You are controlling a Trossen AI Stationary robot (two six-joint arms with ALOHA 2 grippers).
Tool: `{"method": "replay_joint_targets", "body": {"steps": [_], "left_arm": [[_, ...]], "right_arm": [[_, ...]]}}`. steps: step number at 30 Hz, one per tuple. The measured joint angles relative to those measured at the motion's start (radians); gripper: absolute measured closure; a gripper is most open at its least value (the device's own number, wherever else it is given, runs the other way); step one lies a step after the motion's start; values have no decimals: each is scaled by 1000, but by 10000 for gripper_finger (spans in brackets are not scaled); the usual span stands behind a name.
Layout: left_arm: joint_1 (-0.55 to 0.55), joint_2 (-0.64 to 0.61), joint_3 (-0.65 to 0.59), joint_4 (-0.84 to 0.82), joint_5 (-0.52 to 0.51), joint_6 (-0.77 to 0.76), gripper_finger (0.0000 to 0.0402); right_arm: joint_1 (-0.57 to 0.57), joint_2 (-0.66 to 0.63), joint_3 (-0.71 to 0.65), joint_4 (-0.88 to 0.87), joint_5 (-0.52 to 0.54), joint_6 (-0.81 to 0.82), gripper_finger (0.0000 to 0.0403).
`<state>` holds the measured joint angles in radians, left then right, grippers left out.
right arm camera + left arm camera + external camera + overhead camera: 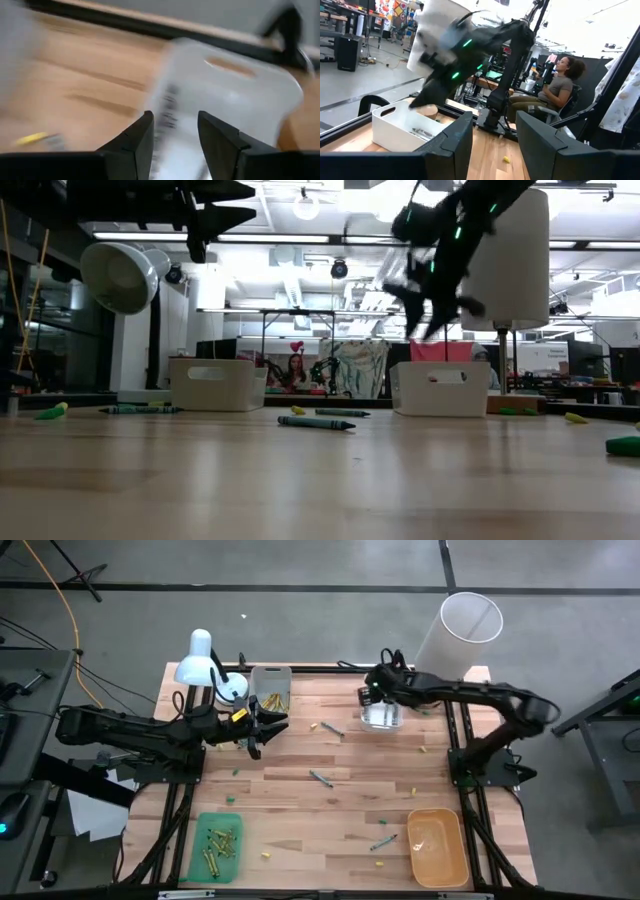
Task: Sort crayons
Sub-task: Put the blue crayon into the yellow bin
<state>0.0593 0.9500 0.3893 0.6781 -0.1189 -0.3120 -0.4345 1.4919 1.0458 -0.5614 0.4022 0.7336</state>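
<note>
Hovering right gripper point(374, 698) released over white bin point(384, 718); nearest crayon point(331, 728) at its 8 o'clock, long axis 10-to-4; left gripper point(266, 730) open

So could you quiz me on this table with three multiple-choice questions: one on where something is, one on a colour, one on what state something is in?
1. Where is the right gripper?
A. Over the clear bin at the table's far side
B. Over the orange tray
C. Beside the lamp

2. What colour is the tray at the near left corner?
A. Orange
B. Green
C. White

3. How do the right gripper's jaws stand?
A. Shut on a crayon
B. Apart, with nothing between them
C. Shut on the bin's rim

Answers:
1. A: the high view shows it right above the clear bin.
2. B: the near-left tray is green and holds crayons; the orange one is near right.
3. B: the right wrist view shows a free gap between the jaws over the bin.
</note>
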Motion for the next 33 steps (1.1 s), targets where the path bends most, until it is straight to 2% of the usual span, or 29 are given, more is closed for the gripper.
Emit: {"method": "replay_joint_targets", "body": {"steps": [5,9,12,15,22,27,33], "left_arm": [[0,0,0,5,1,-44,261],[0,0,0,14,2,-78,261],[0,0,13,20,8,-60,261],[0,2,55,-10,27,22,261],[0,3,176,-278,31,235,261],[0,3,186,-291,31,253,261],[-1,3,186,-300,31,253,261]], "right_arm": [[132,-151,0,225,-114,-203,257],[261,-184,0,454,-250,-339,258],[352,-172,-1,594,-272,-406,258],[419,-146,-2,671,-264,-465,258],[463,-132,-2,708,-225,-537,258],[463,-131,-2,704,-227,-585,258],[462,-129,-2,693,-227,-548,258]]}}
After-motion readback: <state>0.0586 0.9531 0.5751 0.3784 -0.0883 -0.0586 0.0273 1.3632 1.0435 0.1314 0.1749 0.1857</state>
